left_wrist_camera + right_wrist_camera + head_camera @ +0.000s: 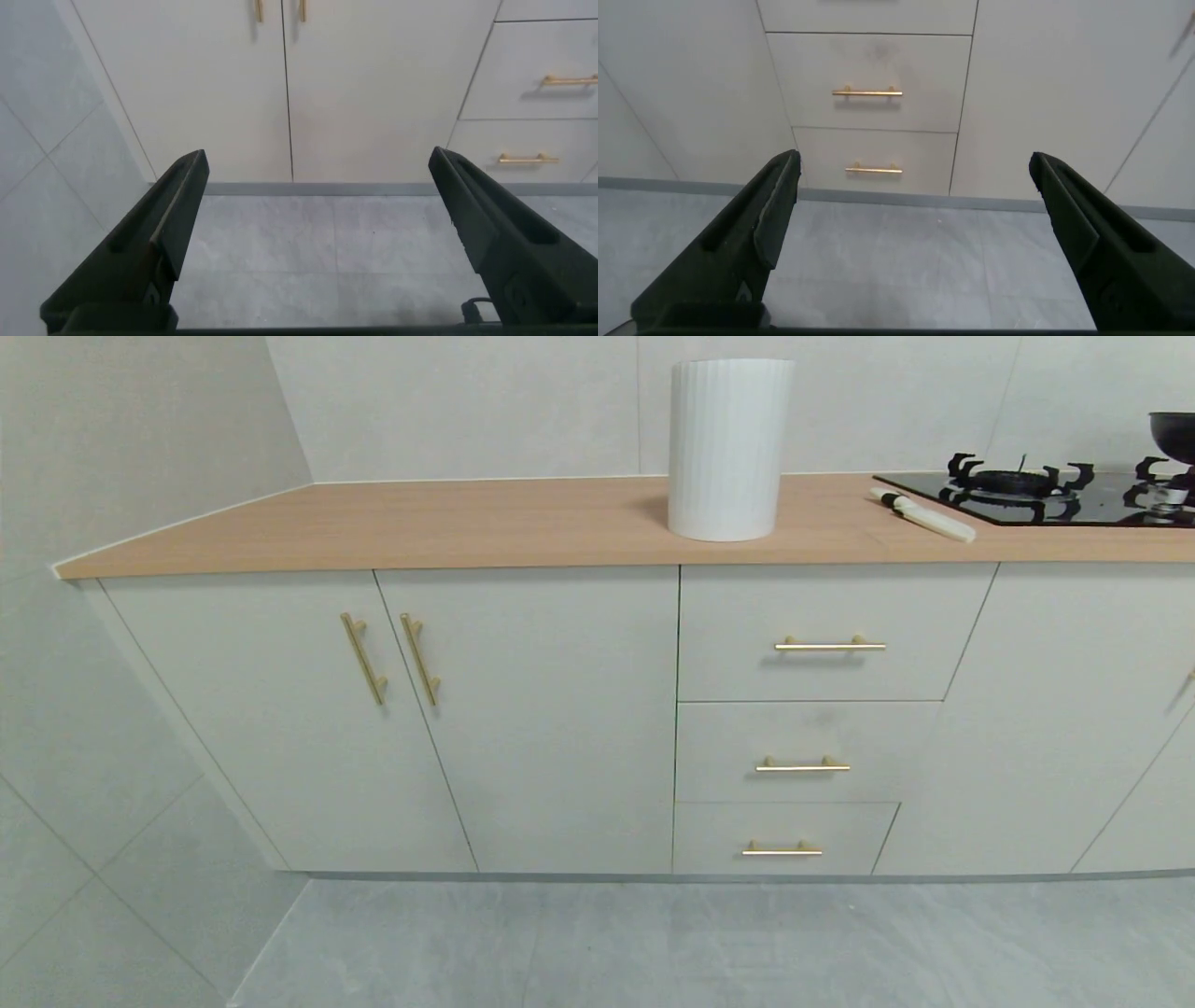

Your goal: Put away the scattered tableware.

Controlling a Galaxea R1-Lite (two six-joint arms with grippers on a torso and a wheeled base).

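Cream utensil [924,515] lay on the wooden countertop [467,523], right of the white ribbed canister [726,448] and just beside the hob [1046,499]. Left gripper [318,157] was spread wide and empty, facing the cabinet doors [374,84]. Right gripper [915,159] was likewise, facing the drawers [868,70].

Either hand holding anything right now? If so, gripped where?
Nothing held. Left hand and right hand are both open and empty, facing the cabinet fronts.
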